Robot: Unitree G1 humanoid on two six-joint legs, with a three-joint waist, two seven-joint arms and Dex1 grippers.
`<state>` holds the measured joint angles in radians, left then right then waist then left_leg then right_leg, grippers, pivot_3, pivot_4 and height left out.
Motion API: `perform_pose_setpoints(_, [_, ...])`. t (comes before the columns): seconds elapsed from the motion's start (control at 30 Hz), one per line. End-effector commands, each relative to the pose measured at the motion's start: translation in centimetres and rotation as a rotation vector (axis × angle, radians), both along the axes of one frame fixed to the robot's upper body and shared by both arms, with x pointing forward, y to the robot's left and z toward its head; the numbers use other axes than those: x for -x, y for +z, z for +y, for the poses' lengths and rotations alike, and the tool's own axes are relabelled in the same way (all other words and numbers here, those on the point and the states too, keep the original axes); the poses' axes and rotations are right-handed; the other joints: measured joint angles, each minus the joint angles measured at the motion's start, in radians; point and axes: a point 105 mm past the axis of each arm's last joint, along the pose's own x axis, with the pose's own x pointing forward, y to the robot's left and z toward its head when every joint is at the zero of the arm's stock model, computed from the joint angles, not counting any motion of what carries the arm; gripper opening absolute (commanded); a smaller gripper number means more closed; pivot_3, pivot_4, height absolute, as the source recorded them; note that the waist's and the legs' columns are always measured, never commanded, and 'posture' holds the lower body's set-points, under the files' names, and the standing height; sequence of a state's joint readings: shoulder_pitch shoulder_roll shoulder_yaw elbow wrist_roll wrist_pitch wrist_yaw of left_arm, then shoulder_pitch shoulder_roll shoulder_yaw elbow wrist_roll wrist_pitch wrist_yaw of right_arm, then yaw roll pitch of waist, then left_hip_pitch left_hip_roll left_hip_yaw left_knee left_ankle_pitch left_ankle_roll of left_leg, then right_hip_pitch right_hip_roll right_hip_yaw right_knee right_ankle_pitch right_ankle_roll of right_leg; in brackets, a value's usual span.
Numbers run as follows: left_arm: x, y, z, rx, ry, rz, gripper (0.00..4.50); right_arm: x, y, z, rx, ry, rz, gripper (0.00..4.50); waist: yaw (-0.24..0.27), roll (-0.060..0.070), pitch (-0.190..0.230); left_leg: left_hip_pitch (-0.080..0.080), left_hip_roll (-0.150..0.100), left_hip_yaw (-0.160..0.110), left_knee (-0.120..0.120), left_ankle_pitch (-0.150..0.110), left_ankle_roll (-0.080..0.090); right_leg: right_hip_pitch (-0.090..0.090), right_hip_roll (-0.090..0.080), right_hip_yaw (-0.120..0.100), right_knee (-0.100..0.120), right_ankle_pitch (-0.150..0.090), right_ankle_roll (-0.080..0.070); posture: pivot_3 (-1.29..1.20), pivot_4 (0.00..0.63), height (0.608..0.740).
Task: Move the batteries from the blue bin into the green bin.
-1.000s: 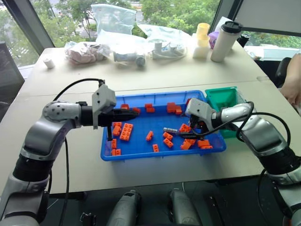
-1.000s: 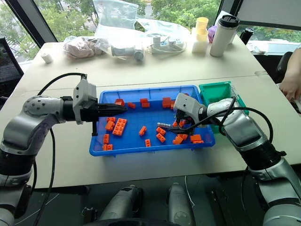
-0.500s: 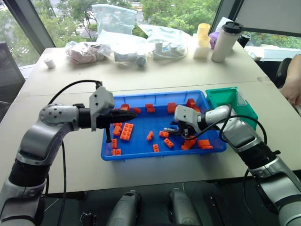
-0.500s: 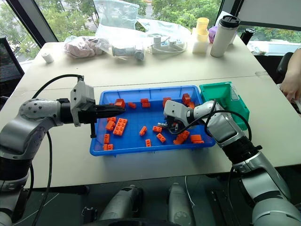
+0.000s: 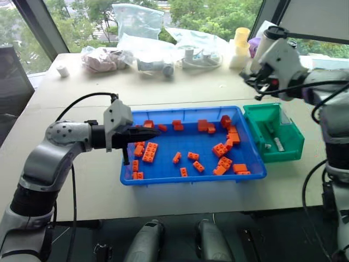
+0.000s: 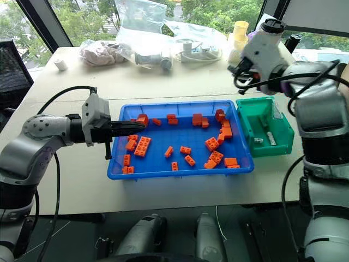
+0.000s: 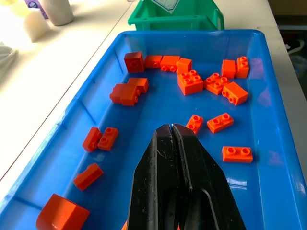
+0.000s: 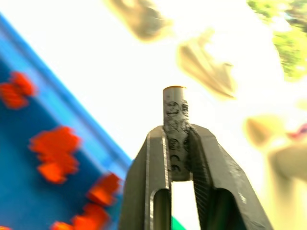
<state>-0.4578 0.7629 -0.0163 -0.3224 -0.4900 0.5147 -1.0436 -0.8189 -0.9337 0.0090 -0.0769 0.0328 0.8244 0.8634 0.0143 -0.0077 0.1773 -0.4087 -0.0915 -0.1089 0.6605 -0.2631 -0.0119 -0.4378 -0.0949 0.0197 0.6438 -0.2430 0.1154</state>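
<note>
The right gripper [image 8: 177, 139] is clamped on a battery [image 8: 175, 129]: the right wrist view shows the grey cylinder standing up between the two black fingers, its end poking out past their tips. From the head camera the same gripper [image 5: 256, 82] hangs high above the table, over the far end of the green bin [image 5: 292, 139] and in front of the white tumbler, and from there the battery itself is too small to make out.

The green bin sits just beside the blue bin [image 5: 191, 177], on the robot's right. Two silver-grey batteries [image 5: 271, 136] lie on its floor, near each other (the head views show them; the left wrist view catches only the bin's outer wall and rim beyond the tray).

The left gripper [image 7: 171, 128] is pressed fully together and holds nothing. It points level across the left part of the blue bin, hovering over the blue floor without touching a brick. The left wrist view gives the closest look at the tray's contents: orange toy bricks [image 7: 189, 81] scattered singly and in small clusters, with no silver cylinder among those it covers. The head views agree for the whole tray.

Behind the bins, on the far side of the table, stand a white tumbler with a black lid [image 6: 268, 30], a yellow cup stack [image 5: 240, 37] and several clear plastic bags [image 5: 142, 33].
</note>
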Motion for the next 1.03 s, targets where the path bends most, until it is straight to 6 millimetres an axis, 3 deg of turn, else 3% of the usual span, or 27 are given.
perform_pose_setpoints(0.03, [0.3,1.1,-0.3,0.028,-0.025,-0.029,0.0,1.2,-0.9,-1.2,-0.007,-0.045,0.033,0.01,-0.004,0.0,0.0,0.0,0.0,0.001,0.0,0.0,0.0,0.0,0.0,0.0,0.0,0.0,0.0,0.0,0.15,0.74])
perform_pose_setpoints(0.23, [0.1,1.2,-0.3,0.031,-0.037,-0.027,0.0,3.3,-4.7,-1.8,-0.001,-0.057,0.155,0.01,-0.017,0.001,0.001,0.001,0.001,0.002,0.0,0.0,0.001,-0.002,0.0,0.002,0.003,0.0,0.0,0.0,0.15,0.74])
perform_pose_setpoints(0.4, [0.0,1.4,-0.3,0.03,-0.043,-0.028,0.0,3.8,-5.7,-2.2,-0.006,-0.076,0.179,2.39,-0.023,0.001,0.001,0.001,0.001,0.002,0.0,0.0,0.001,-0.001,0.001,0.002,0.003,0.0,0.0,0.0,0.15,0.74])
perform_pose_setpoints(0.53, [0.0,1.6,-0.2,0.031,-0.049,-0.026,0.0,4.0,-4.6,-2.0,0.001,-0.048,0.15,4.38,-0.023,0.001,0.001,0.001,0.001,0.002,0.0,0.0,0.001,-0.001,0.0,0.002,0.003,0.0,0.0,0.0,0.15,0.74])
perform_pose_setpoints(0.7, [0.3,2.2,-0.1,0.046,-0.06,-0.02,0.0,5.7,-2.5,0.8,-0.035,0.177,0.136,4.46,-0.024,0.001,0.001,0.001,0.001,0.002,0.0,0.0,0.001,-0.001,0.0,0.002,0.003,0.0,0.0,0.0,0.15,0.74])
perform_pose_setpoints(1.03, [1.0,2.6,0.4,0.036,-0.07,-0.005,0.0,10.0,-1.8,4.3,-0.051,0.46,0.22,4.46,-0.022,0.001,0.001,0.001,0.001,0.001,0.0,0.0,0.001,0.0,0.0,0.001,0.002,0.0,0.0,0.0,0.15,0.74])
